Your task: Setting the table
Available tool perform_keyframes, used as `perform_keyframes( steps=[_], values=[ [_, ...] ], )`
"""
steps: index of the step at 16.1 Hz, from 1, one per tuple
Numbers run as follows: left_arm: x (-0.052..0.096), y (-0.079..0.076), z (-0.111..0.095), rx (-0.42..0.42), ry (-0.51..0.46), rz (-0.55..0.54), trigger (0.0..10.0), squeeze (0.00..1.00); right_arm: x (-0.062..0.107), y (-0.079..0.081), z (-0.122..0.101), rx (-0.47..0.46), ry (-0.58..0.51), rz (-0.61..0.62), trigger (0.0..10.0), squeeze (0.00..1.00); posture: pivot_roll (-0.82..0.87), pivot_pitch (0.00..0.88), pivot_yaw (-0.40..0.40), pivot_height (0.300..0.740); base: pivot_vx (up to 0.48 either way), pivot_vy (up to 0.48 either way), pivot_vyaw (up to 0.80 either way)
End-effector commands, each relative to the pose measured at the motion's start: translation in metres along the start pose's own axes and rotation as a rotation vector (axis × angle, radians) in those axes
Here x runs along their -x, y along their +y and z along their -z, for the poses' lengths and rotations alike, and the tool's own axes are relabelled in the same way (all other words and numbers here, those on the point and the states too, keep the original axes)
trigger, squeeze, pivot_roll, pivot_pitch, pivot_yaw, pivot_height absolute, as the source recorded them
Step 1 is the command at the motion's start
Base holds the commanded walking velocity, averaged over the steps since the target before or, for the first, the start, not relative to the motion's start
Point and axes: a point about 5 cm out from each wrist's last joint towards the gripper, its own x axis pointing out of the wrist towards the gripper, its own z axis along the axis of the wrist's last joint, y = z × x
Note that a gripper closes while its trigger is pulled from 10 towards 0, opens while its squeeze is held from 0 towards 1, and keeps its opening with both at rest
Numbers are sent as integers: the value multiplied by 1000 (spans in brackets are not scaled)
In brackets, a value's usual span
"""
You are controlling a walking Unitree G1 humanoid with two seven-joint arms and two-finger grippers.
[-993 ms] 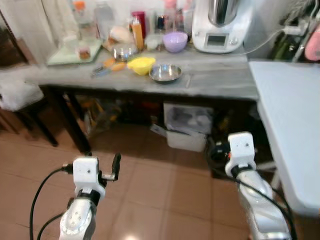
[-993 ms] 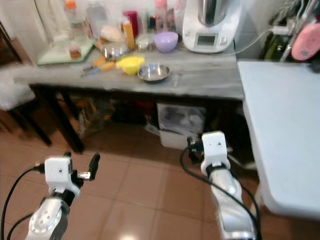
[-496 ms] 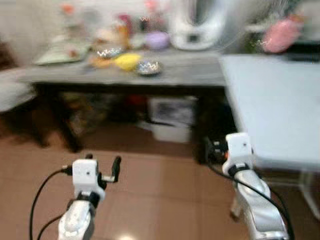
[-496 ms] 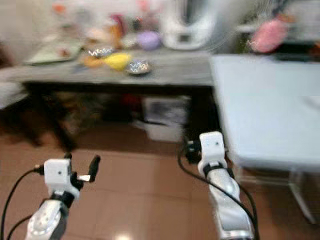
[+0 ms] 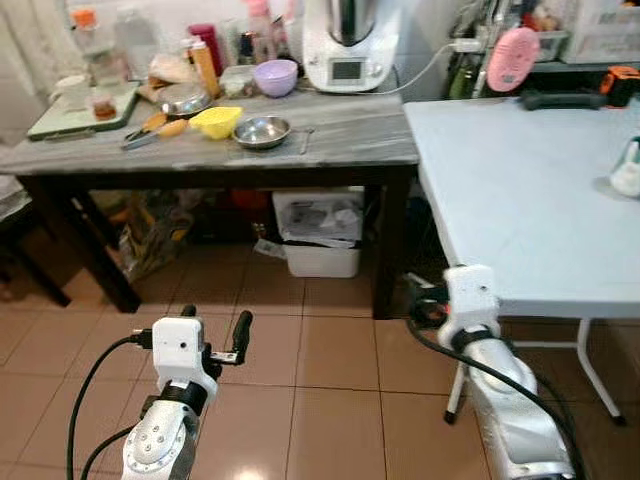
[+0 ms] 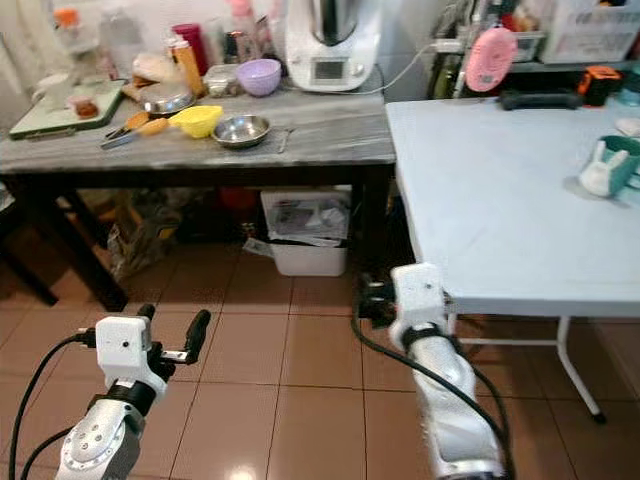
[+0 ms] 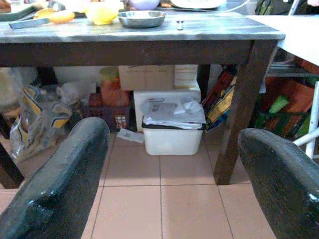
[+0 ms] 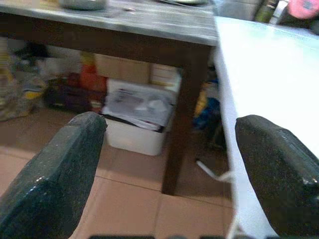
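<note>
A steel bowl (image 5: 262,131), a yellow bowl (image 5: 216,122) and a purple bowl (image 5: 276,76) stand on the grey wooden table (image 5: 350,140) ahead of me. To the right is a white folding table (image 5: 530,190), bearing a green cup (image 6: 612,163) near its far right edge. My left gripper (image 5: 214,325) is held level a little above table height, open and holding nothing. My right gripper (image 6: 375,298) is at about the same height beside the white table's near corner, open too. In the left wrist view the fingers (image 7: 65,184) frame the grey table's underside; the right wrist fingers (image 8: 60,174) frame a table leg.
A white kitchen appliance (image 5: 346,45), bottles and a green tray (image 5: 75,110) crowd the back of the grey table. A white bin (image 5: 320,235) and bags sit under it. A pink object (image 5: 514,58) hangs at the back right. Brown floor tiles (image 5: 330,400) lie before me.
The camera has swung to the right, so the grey table sits further left and more of the white table shows. Both arms hold the same pose, grippers still open.
</note>
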Motion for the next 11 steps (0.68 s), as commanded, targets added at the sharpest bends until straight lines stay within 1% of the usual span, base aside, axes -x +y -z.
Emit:
perform_keyframes(
  steps=[1, 3, 11],
  values=[
    [0, 4, -5, -9, -10, -4, 10000, 0, -2, 1, -3, 2, -14, -6, 10000, 0, -141, 9, 68, 740, 0, -292, 0],
    [0, 3, -5, -8, -10, -2, 10000, 0, -3, 1, -3, 2, -15, -7, 10000, 0, -139, 10, 69, 740, 0, -375, 0],
    [-1, 2, -6, 0, -6, 13, 10000, 0, -3, 2, -4, 11, -23, -9, 10000, 0, -146, 19, 72, 740, 0, -480, 0]
  ],
)
